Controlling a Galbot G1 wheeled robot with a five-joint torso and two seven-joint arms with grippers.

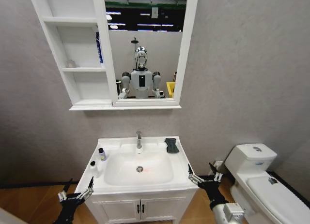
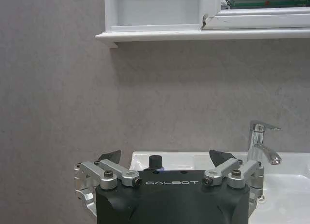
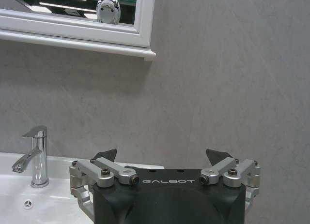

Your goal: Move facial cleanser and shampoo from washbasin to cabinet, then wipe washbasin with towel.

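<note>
The washbasin (image 1: 145, 183) stands against the grey wall, and everything here is placed from it. On its left rim stand two small bottles: a pale purple one with a black cap (image 1: 102, 154) near the back corner, and a white one (image 1: 93, 169) in front of it, closer to the front edge. Which is the facial cleanser and which the shampoo cannot be told. The dark towel (image 1: 171, 145) lies folded on the back right rim, just right of the chrome tap (image 1: 139, 139).

The left hand (image 1: 76, 196) hangs low off the washbasin's front left corner, fingers spread wide, holding nothing. The right hand (image 1: 203, 178) hangs off the front right corner, likewise wide open and empty. Neither touches the washbasin.

The step in hand looks like the first pick, and the left hand is the nearer one to the bottles. It should probably rise above the rim first, then come at the front bottle from the side and close low on its body, so as not to knock the capped bottle just behind it.

The cabinet (image 1: 80, 54) hangs above and left of the washbasin, joined to the mirror (image 1: 145, 45); its middle shelves already hold something small. A lifted bottle must clear the cabinet's projecting bottom ledge. The toilet (image 1: 261, 178) crowds the floor to the right.
</note>
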